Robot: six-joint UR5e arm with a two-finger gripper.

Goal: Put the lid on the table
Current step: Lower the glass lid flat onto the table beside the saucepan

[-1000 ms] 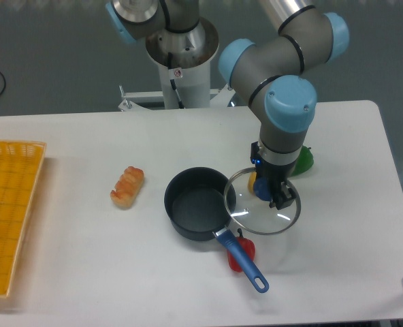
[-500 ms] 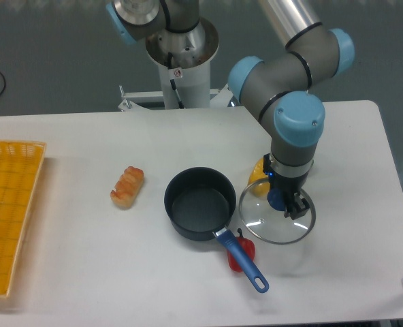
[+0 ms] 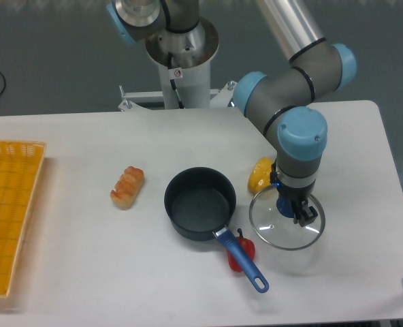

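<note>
The lid [image 3: 273, 228], clear glass with a thin metal rim, hangs low over the white table [image 3: 86, 143], right of the dark saucepan [image 3: 199, 202]. My gripper [image 3: 291, 208] points straight down at the lid's centre and is shut on its blue knob, which shows between the fingers. I cannot tell whether the lid's rim touches the tabletop. The saucepan stands open, its blue handle [image 3: 245, 262] pointing toward the front right.
A yellow item [image 3: 261, 174] lies just behind the lid, and a red item [image 3: 245, 251] sits under the saucepan handle. A bread roll [image 3: 127, 187] lies left of the pan. The yellow mesh tray [image 3: 7, 211] occupies the left edge.
The gripper has carried the lid rightward and forward, away from the saucepan's rim, and lower toward the table. The yellow item is now uncovered.
</note>
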